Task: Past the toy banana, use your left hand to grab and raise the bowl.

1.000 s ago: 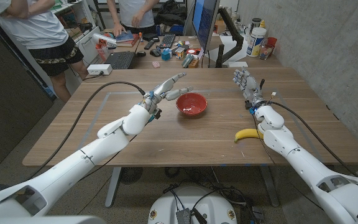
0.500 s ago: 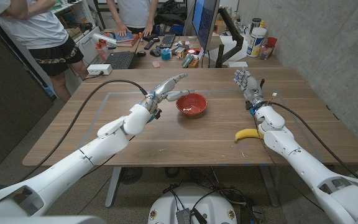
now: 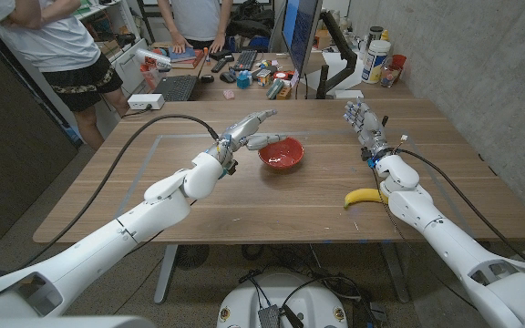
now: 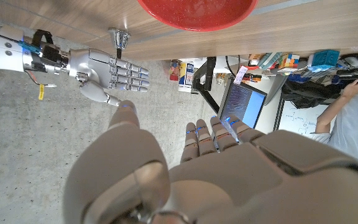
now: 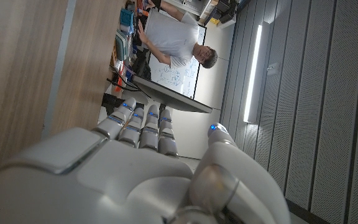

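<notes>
- A glossy red bowl (image 3: 282,153) that looks like plastic is catching the light.
- The table (image 3: 244,200) is showing matt brown wood grain.
- The toy banana (image 3: 363,197) is looking smooth and yellow.
- The left hand (image 3: 249,133) and right hand (image 3: 363,123) are showing smooth grey metallic-looking shells.
- The arms are wearing glossy white plastic casing.

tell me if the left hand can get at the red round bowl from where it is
Probably yes. The left hand hovers open right beside the red round bowl, fingers spread toward its rim, and nothing lies between them. The yellow toy banana sits apart, near the right arm.
</notes>
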Robot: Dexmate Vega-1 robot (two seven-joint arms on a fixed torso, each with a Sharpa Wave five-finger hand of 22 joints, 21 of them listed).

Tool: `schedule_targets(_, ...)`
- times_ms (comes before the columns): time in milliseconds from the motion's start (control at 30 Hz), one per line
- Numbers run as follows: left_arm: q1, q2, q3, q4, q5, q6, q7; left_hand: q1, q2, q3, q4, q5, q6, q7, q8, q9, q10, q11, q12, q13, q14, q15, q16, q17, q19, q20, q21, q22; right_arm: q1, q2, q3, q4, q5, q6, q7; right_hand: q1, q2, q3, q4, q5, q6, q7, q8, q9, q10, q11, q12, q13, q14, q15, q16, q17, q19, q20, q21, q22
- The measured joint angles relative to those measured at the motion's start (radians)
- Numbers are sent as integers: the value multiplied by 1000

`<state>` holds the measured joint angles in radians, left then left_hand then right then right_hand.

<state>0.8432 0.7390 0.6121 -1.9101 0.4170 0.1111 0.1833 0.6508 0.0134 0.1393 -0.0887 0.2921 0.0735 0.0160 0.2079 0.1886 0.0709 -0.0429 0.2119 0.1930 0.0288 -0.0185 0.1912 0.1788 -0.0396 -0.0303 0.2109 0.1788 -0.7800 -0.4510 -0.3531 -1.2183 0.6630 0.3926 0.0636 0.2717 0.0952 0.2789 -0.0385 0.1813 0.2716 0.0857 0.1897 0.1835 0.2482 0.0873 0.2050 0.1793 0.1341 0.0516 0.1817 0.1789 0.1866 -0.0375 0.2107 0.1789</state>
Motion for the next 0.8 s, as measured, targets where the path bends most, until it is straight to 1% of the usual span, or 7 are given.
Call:
schedule_targets(67, -1, 0, 4, -5, 14, 8, -2, 0, 0, 3, -3, 0, 0, 0, 0, 0, 0, 0, 0, 1, 0, 0, 0, 0, 0, 0, 0, 0, -1, -1, 1, -1, 1, 0, 0, 0, 0, 0, 0, 0, 0, 0, 0, 0, 0, 0, 0, 0, 0, 0, 0, 0, 0, 0, 0, 0)
schedule_targets(133, -2, 0, 7, -8, 24, 13, -3, 4, -4, 3, -3, 0, 0, 0, 0, 0, 5, -5, 0, 1, 0, 0, 0, 0, 0, 0, 0, 0, -1, -1, 2, -1, 2, 0, 1, 0, 0, 0, 0, 0, 0, 0, 0, 0, 0, 0, 0, 0, 0, 0, 0, 0, 0, 0, 0, 0)
schedule_targets(400, -8, 0, 22, -21, 68, 37, -14, 7, -1, 3, -2, 0, 0, 0, 0, 0, 5, -5, 0, 1, 0, 0, 0, 0, 0, 0, 0, 5, -2, -2, 5, -1, 6, 0, 4, 0, 0, 0, 0, 0, 0, 0, 0, 0, 0, 0, 0, 0, 0, 0, 0, 0, 0, 0, 0, 0)
schedule_targets(433, -10, 0, 24, -22, 72, 39, -16, 8, 0, 3, -2, 0, 0, 0, 0, 0, 5, -5, 0, 1, 0, 0, 0, 0, 0, 0, 0, 5, -2, -2, 5, -1, 6, 0, 5, -5, -5, 0, 0, 0, 0, 0, 0, 0, 0, 0, 0, 0, 0, 0, 0, 0, 0, 0, 0, 0)
schedule_targets(633, -13, -2, 35, -27, 100, 50, -19, 12, -4, 3, -2, 0, 0, 0, 0, 0, 8, -8, 0, 1, 0, 0, 0, 0, 0, 0, 0, 5, -2, -2, 6, 1, 7, 3, 6, -6, -6, 0, 0, 0, 0, 0, 0, 0, 0, 0, 0, 0, 0, 0, 0, 0, 0, 0, 0, 0)
schedule_targets(800, -13, -4, 42, -29, 123, 56, -20, 12, -4, -2, -7, 0, 0, 0, 0, 0, 14, -7, 0, 0, 0, 0, 0, 0, 0, 0, 0, 5, -2, -1, 6, 6, 8, 5, 7, -6, -6, 0, 0, 0, 0, 0, 0, 0, 0, 0, 0, 0, 0, 0, 0, 0, 0, 0, 0, 0)
